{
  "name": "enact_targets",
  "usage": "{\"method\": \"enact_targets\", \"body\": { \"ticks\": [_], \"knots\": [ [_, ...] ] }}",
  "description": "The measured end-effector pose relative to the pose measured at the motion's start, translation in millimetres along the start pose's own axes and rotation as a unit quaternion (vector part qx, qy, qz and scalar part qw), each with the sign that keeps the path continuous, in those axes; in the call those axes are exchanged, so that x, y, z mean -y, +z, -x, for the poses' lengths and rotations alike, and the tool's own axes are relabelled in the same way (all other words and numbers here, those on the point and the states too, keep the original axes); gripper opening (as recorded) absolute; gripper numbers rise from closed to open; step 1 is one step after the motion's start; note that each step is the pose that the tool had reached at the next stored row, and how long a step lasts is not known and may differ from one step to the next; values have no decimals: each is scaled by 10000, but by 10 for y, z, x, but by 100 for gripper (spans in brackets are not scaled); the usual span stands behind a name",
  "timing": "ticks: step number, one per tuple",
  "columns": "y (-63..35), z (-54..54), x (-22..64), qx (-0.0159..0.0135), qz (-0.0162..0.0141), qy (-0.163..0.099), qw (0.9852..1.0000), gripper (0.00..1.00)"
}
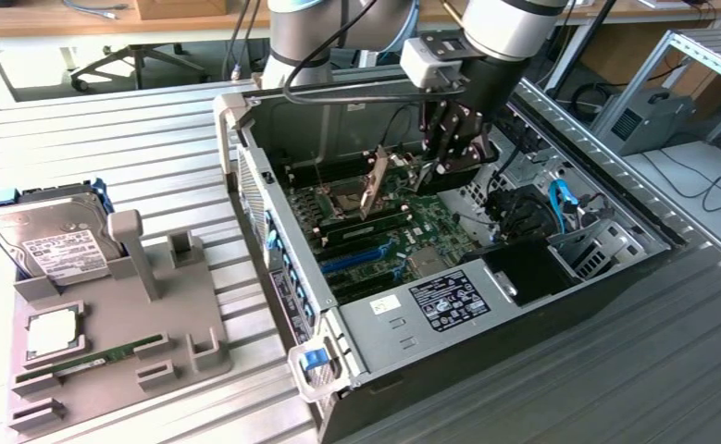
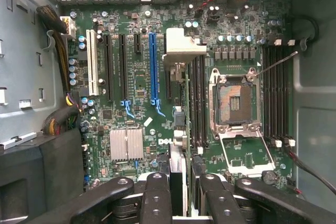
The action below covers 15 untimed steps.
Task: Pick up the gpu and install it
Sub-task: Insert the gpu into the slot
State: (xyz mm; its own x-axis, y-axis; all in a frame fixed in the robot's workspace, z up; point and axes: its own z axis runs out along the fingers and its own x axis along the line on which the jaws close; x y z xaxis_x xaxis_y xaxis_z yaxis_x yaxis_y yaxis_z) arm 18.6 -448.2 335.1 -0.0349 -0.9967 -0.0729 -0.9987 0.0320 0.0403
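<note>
My gripper [image 2: 178, 200] is shut on the gpu [image 2: 177, 179], a thin dark card seen edge-on between the two black fingers [image 2: 156, 198]. Its silver end bracket [image 2: 181, 51] points away from the wrist. The card hangs upright above the green motherboard [image 2: 136, 82], between the blue expansion slot [image 2: 153, 66] and the memory slots [image 2: 197, 103], and is apart from the board. In the exterior view my gripper [image 1: 449, 166] reaches down into the open computer case [image 1: 373, 305] near its far end.
The CPU socket [image 2: 233, 103] lies open with its lever up. Case walls and a drive cage [image 1: 582, 245] with blue cables hem the board in. At the exterior view's left, a grey holder [image 1: 150, 305] carries a hard drive [image 1: 52, 245], a chip [image 1: 54, 331] and a green memory stick [image 1: 89, 356].
</note>
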Motion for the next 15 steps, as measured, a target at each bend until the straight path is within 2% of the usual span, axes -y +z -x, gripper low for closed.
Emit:
{"method": "enact_targets", "body": {
  "ticks": [6, 15],
  "knots": [
    [7, -1, -1, 0, 0, -1, 10000, 27],
    [18, -4, -55, 0, 0, 0, 10000, 27]
  ]
}}
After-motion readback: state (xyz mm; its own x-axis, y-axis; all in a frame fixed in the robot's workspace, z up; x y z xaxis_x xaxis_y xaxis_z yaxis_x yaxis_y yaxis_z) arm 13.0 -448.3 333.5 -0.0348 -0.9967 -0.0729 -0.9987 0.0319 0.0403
